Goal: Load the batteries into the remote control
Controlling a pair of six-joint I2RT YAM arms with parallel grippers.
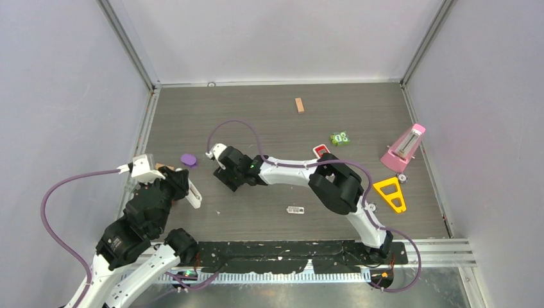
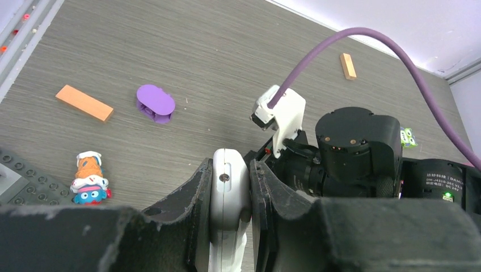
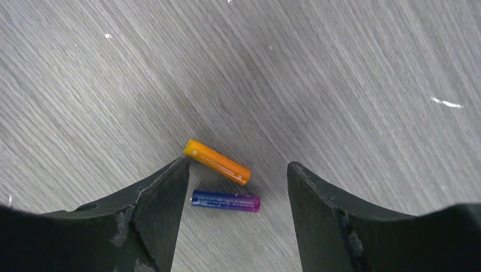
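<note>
My left gripper [image 2: 231, 195] is shut on the white remote control [image 2: 230, 187], held edge-on between its jaws; in the top view the remote [image 1: 193, 196] sticks out from the left gripper [image 1: 184, 190] at the table's left. My right gripper [image 3: 237, 173] is open, pointing down at the table with both batteries between its fingers. The orange battery [image 3: 218, 162] lies with one end touching the left finger. The blue-purple battery [image 3: 226, 201] lies just below it. In the top view the right gripper [image 1: 226, 176] hides the batteries.
A purple oval piece [image 1: 188, 160] lies left of the right gripper. An orange block [image 2: 84, 102] and a small toy figure [image 2: 89, 178] lie at the left. A tan wooden block [image 1: 299, 105], a red-faced remote [image 1: 319, 149], a green toy [image 1: 339, 138], a pink metronome [image 1: 403, 147] and a yellow triangle [image 1: 391, 193] are on the right. A small labelled piece [image 1: 294, 210] lies near the front.
</note>
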